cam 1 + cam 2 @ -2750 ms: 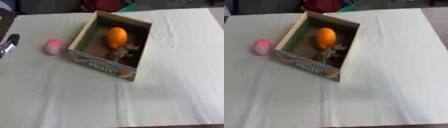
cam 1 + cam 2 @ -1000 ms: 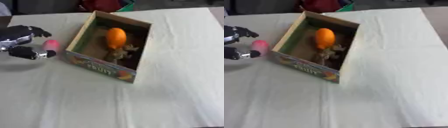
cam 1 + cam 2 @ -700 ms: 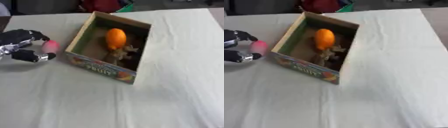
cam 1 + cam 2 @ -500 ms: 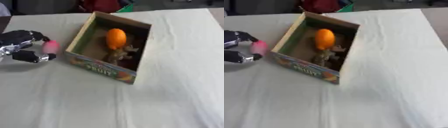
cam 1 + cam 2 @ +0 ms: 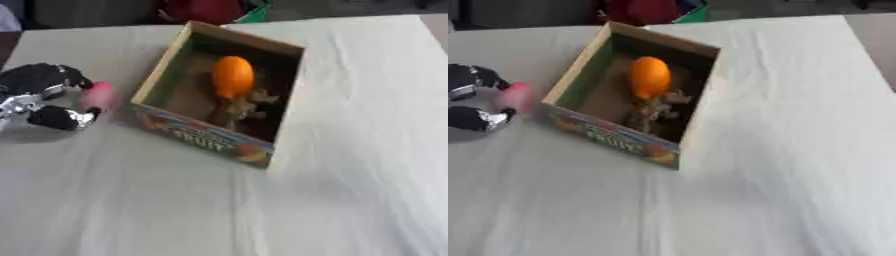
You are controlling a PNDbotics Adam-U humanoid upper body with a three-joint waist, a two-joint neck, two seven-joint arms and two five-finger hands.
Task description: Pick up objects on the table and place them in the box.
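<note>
A pink ball [image 5: 98, 95] lies on the bench [image 5: 350, 165] at the left, just beside the left wall of the box [image 5: 206, 139] and outside it. The left hand [image 5: 39, 95] is at the ball: its dark fingers [image 5: 74, 76] curve over the far side of the ball, and the thumb [image 5: 61, 118] comes up on the near side, so the ball sits between them. Whether they actually press on it cannot be told; the ball looks to be resting on the cloth.

The box stands askew in the middle of the bench, one corner pointing near and right. Its outer front wall is printed in bright colours with lettering, and its inside walls are green. Inside, an orange fruit [image 5: 233, 76] lies toward the far side, and a brown, ragged thing [image 5: 244, 106] lies just near of it, touching or almost touching it.

The bench is covered with a pale, creased cloth. The right hand shows in neither view.
</note>
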